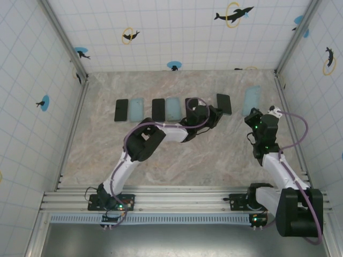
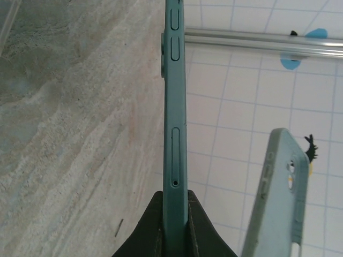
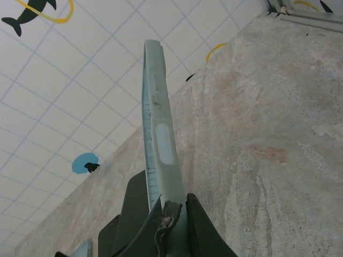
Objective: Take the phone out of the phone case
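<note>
Two separate grips were seen: the left gripper (image 2: 175,227) was clamped on the lower edge of the phone (image 2: 175,107), which was held over the table (image 2: 64,134), and the right gripper (image 3: 170,217) was closed on the pale case (image 3: 159,128), raised apart from the phone. Each item was pinched by a narrow edge only, so a slip or swing, followed by a fall onto the table, was judged the main risk. Both were viewed edge-on from the wrists; their faces were visible from above, but whether the case was fully empty could not be confirmed.
</note>
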Tool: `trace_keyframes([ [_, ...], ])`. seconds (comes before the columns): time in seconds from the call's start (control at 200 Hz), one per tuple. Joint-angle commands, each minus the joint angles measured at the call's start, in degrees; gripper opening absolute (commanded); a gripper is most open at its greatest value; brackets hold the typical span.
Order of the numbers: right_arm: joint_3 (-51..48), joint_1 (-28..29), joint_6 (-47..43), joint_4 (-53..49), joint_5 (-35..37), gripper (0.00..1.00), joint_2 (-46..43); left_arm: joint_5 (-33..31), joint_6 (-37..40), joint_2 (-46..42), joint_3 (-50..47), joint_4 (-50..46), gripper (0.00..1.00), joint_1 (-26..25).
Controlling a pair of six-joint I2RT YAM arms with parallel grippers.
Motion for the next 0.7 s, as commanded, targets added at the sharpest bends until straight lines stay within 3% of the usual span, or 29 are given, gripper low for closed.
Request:
trace_keyframes([
  [0.0, -0.73, -0.72, 0.13, 1.48, -0.98, 0.0, 0.59, -1.44, -0.82, 2.88, 5.47, -1.5, 0.01, -0.38],
  [0.696, -4.18, -3.29, 2.87, 5.11, -5.21, 0.0, 2.15, -1.45, -3.56, 12.79, 20.48, -11.99, 0.05, -0.65],
])
